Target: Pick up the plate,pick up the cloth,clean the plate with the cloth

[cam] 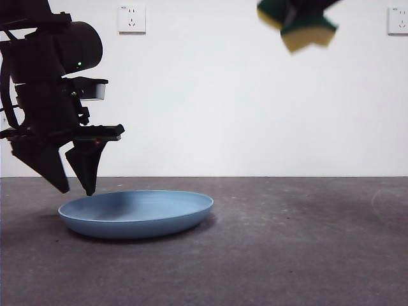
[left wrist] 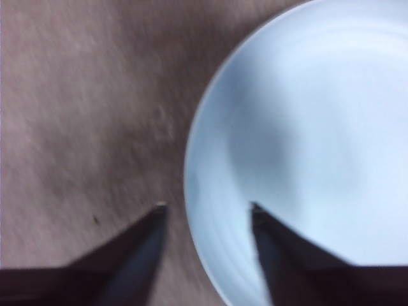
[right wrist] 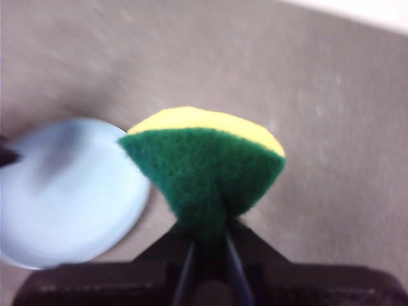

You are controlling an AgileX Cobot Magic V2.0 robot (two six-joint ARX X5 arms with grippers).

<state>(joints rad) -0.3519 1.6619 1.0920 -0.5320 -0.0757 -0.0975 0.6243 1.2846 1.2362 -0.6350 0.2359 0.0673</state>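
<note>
While the plate lies flat, we read the scene like this.

Left end effector (cam: pixel 76 190): we see its two jaws spread apart with nothing between them, tips low at the plate's edge. In the left wrist view one jaw stands over the bare worktop (left wrist: pixel 76 115) and the other over the dish, so they straddle the rim.

Why it sits so: we judge this stance comes from letting go of the raised rim, the only thin part a two-jaw grip can take on so wide a dish.

Plate (cam: pixel 137 213): a light-blue round dish, hollow side up, resting on the dark worktop toward the side where the left arm works. Being round, it has no long axis; its face points straight up.

Right end effector (right wrist: pixel 207 255): we see it clamped on the sponge (right wrist: pixel 204 172) at the pinched waist, held high above the worktop and well apart from the plate.

Sponge's lie: green scouring layer faces the wrist camera, yellow foam behind it. Its length seems to run across the jaws, though the blur leaves us unsure.

Why it is held high: we judge it is on its way to put the sponge down on the worktop.
</note>
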